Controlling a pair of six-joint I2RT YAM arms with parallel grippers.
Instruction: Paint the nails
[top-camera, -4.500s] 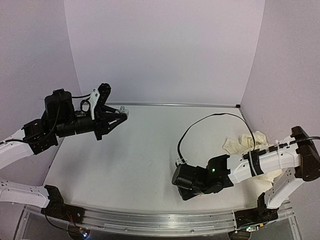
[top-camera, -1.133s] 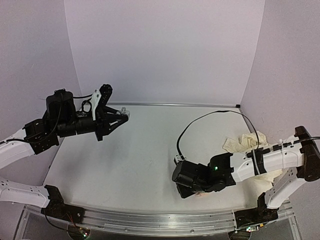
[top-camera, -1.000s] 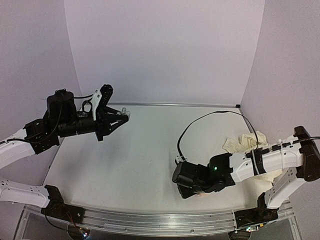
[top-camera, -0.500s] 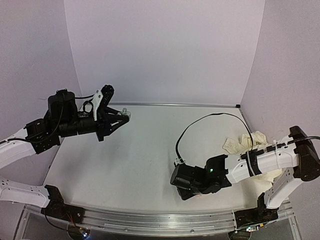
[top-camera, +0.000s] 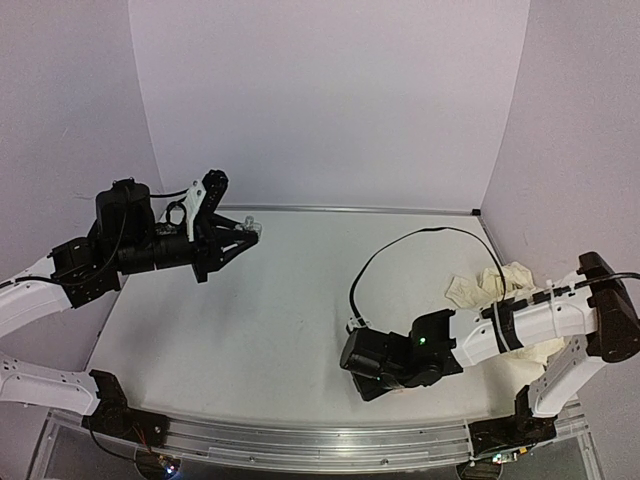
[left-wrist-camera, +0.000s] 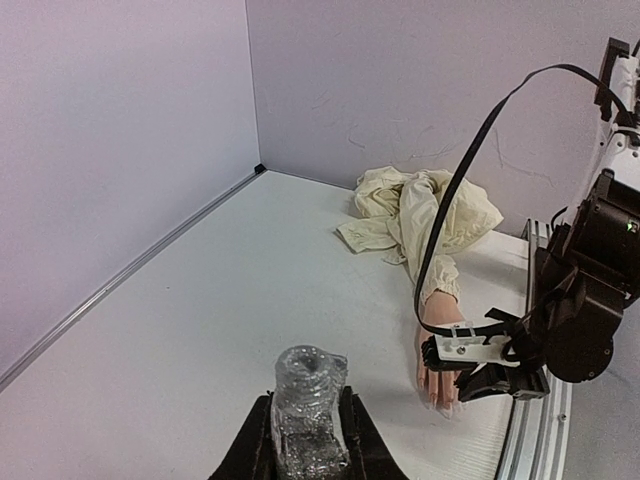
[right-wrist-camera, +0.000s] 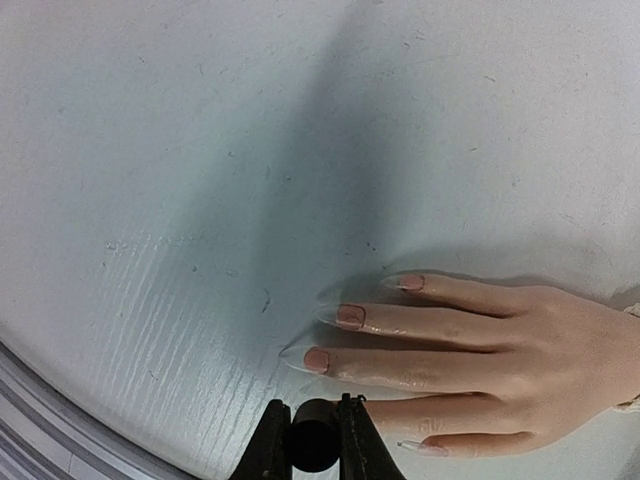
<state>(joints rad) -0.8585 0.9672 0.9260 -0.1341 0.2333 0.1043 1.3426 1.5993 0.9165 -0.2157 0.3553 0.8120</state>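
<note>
The mannequin hand (right-wrist-camera: 520, 350) lies palm down on the white table, fingers pointing left in the right wrist view. Three of the nails show along its fingers: one (right-wrist-camera: 316, 360), one (right-wrist-camera: 350, 317) and one (right-wrist-camera: 410, 283); a thumb nail (right-wrist-camera: 418, 447) sits lower. My right gripper (right-wrist-camera: 311, 410) is shut on a black polish cap (right-wrist-camera: 315, 448), just below the lowest long finger; any brush is hidden. My left gripper (left-wrist-camera: 305, 402) is shut on a clear glittery bottle (left-wrist-camera: 308, 375), held high at the far left (top-camera: 245, 232). The left wrist view shows the hand (left-wrist-camera: 437, 350) under the right gripper (left-wrist-camera: 492, 378).
A crumpled cream sleeve (top-camera: 500, 285) trails from the hand toward the right wall. A black cable (top-camera: 420, 240) loops above the right arm. The metal rail (top-camera: 300, 445) runs along the table's near edge, close to the fingertips.
The right arm has shifted slightly left over the hand. The left arm and its bottle have shifted slightly right.
</note>
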